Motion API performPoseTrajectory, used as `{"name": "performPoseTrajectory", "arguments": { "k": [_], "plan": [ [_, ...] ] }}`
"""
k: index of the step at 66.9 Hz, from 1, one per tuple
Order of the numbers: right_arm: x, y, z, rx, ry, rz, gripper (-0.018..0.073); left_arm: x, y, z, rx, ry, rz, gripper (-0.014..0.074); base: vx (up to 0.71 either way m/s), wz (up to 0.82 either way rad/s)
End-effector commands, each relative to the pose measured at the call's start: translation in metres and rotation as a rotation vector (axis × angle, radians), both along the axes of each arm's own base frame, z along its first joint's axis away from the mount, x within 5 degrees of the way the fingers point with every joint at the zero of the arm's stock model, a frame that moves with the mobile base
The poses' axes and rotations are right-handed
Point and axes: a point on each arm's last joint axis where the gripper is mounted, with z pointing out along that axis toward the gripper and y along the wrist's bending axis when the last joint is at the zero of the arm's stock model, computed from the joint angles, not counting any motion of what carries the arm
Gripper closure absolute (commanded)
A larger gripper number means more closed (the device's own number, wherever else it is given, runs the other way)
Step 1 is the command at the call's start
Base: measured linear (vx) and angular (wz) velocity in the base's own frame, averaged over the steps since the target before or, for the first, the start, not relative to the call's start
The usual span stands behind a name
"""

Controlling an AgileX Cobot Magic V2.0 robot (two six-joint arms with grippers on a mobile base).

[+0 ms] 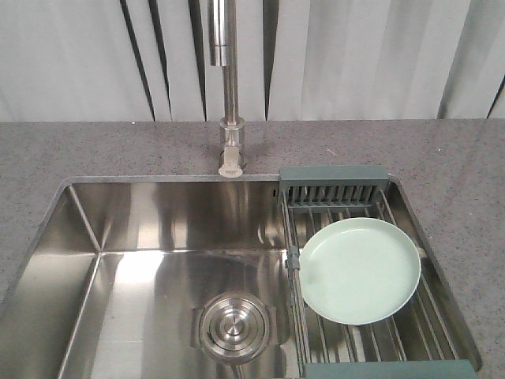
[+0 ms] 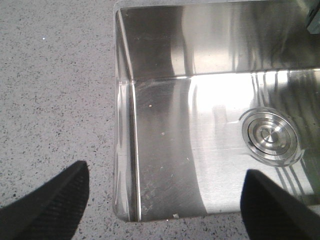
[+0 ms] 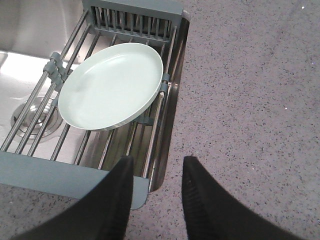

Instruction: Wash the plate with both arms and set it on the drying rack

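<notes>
While the plate (image 1: 360, 270) lies flat on the rack (image 1: 339, 192) bars, I see my right gripper (image 3: 157, 187) parted narrowly, holding nothing. Left gripper (image 2: 162, 197) gapes wide over the sink (image 2: 165, 165) corner, empty

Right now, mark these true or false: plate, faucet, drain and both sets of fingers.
1. The plate lies flat on the drying rack. True.
2. Water is running from the faucet. False: no stream shows.
3. The left gripper holds the plate. False: its fingers are open and empty, over the sink's left corner.
4. The drain sits in the basin, left of the rack. True.
5. The right gripper is empty, near the rack's front end. True.
</notes>
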Motion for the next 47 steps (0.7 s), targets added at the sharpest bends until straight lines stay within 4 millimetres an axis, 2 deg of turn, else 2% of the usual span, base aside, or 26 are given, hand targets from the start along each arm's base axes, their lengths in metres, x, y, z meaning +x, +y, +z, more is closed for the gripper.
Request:
{"name": "performPoseTrajectory", "arguments": {
  "k": [1, 26, 32, 40, 47],
  "plan": [
    [0.003, -0.001, 0.012, -0.001, -0.079, -0.006, 0.032, 0.004, 0.0, 0.011, -0.02, -0.072, 0.013, 0.0024, 0.0, 0.0],
    [0.003, -0.001, 0.012, -0.001, -0.079, -0.006, 0.032, 0.006, 0.0, 0.014, -0.025, -0.115, 0.02, 0.0024, 0.0, 0.0],
    [0.003, -0.001, 0.012, -0.001, -0.079, -0.006, 0.032, 0.009, -0.001, 0.018, -0.117, -0.15, 0.063, 0.0033, 0.0, 0.0],
    [0.003, -0.001, 0.012, -0.001, -0.079, -0.006, 0.032, 0.013, -0.001, 0.032, -0.133, -0.19, 0.07, 0.0083, 0.0, 0.0],
    [0.003, -0.001, 0.012, -0.001, -0.079, -0.006, 0.032, 0.024, -0.002, 0.052, -0.117, -0.199, 0.058, 0.0146, 0.0, 0.0]
  ]
}}
